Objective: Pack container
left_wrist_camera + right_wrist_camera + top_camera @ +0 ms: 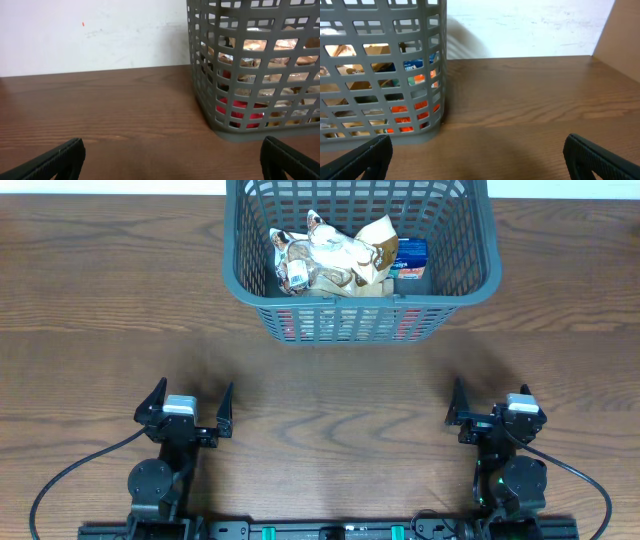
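The container (470, 275), a dark grey lattice basket, stands at the far middle of the wooden table. Inside lie crinkled snack packets (335, 255) and a blue box (411, 258); something red shows through its slots (240, 107). My left gripper (190, 405) is open near the front edge at the left, well short of the container (240, 80), with nothing between its fingers. At the front right my right gripper (492, 410) is open and empty too, with the container (380, 75) to its far left.
A white wall (95, 35) runs behind the table. A tan board (622, 35) stands at the far right in the right wrist view. Black cables (60, 480) curve outward from both grippers' wrists to the front edge.
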